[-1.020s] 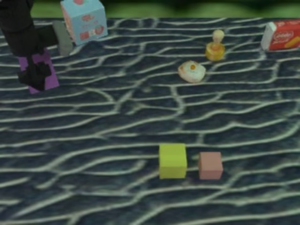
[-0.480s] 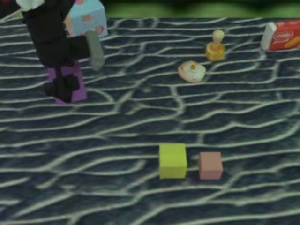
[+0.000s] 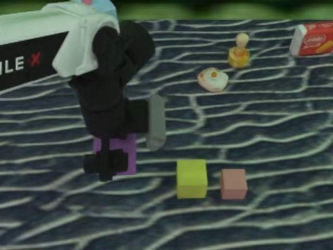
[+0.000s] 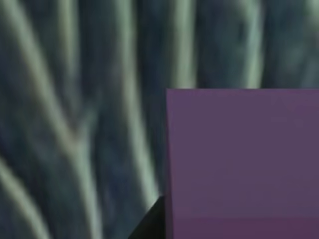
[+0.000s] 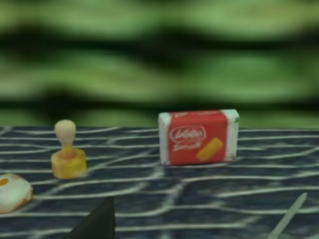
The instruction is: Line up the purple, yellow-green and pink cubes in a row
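Note:
My left gripper (image 3: 107, 165) is shut on the purple cube (image 3: 129, 156), left of the yellow-green cube (image 3: 191, 178) with a gap between them. The smaller pink cube (image 3: 233, 184) sits just right of the yellow-green one; both rest on the table near the front. In the left wrist view the purple cube (image 4: 241, 159) fills much of the picture, with one dark fingertip (image 4: 152, 224) against its side. My right gripper (image 5: 199, 214) does not show in the top view; its wrist view shows it open, holding nothing, low over the table's far right.
At the back right stand a red biscuit packet (image 3: 312, 39), a yellow peg-shaped piece (image 3: 239, 51) and a white egg-like item (image 3: 212, 79). A light-blue box (image 3: 101, 5) at the back left is mostly hidden by my left arm.
My left arm has carried the purple cube from the back left toward the front centre, close to the yellow-green cube. The other cubes have not moved.

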Controlling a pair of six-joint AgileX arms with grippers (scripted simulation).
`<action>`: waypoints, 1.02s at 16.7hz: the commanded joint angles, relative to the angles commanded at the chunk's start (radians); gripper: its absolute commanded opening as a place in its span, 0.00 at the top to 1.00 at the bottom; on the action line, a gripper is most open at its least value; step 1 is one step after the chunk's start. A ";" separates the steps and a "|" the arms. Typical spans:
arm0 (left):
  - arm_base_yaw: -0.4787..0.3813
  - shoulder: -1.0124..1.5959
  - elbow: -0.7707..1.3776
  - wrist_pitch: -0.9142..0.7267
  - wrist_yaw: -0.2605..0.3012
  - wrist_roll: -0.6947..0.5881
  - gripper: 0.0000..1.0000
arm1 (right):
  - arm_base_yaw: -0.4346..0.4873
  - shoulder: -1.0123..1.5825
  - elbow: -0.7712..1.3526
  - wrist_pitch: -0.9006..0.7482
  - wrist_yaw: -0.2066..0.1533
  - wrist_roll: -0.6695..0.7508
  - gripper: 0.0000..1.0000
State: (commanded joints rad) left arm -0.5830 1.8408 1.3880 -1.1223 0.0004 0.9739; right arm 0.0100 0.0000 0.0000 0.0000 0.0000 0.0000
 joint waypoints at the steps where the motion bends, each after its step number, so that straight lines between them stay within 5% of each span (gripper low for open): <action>1: -0.014 -0.013 -0.014 0.005 0.000 -0.004 1.00 | 0.000 0.000 0.000 0.000 0.000 0.000 0.00; 7: -0.013 -0.008 -0.024 0.019 0.000 -0.003 1.00 | 0.000 0.000 0.000 0.000 0.000 0.000 0.00; 17: -0.024 0.082 -0.180 0.267 0.000 -0.010 1.00 | 0.000 0.000 0.000 0.000 0.000 0.000 0.00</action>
State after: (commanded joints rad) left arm -0.6065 1.9229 1.2081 -0.8553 0.0004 0.9641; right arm 0.0100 0.0000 0.0000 0.0000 0.0000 0.0000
